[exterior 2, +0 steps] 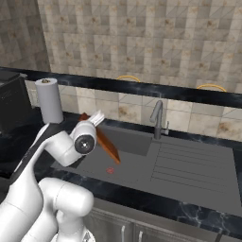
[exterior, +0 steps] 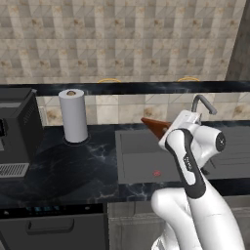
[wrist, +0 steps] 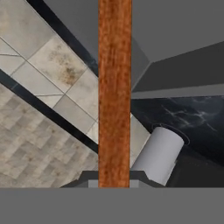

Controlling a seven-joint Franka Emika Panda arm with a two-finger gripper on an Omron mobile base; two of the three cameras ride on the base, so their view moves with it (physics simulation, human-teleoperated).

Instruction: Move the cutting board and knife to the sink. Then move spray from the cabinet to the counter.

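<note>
tool [wrist: 114, 183] clamped tight on cutting board [exterior 2: 105, 142], held tilted over sink [exterior 2: 142, 165]. i'd lower it into the basin, clear of the faucet [exterior 2: 157, 118], before releasing.

One cutting board [exterior 2: 108, 144] was up in the air over one sink [exterior 2: 156, 165], and that sink had a single faucet [exterior 2: 157, 118] behind it. One paper towel roll [exterior: 73, 115] stood on the one black counter [exterior: 73, 161], with one dark appliance [exterior: 14, 129] at the far left. Two yellow curved rims [exterior: 109, 80] peeked over the ledge along the back, one white arm [exterior: 195, 195] reached in, and that was the whole tally.
</note>
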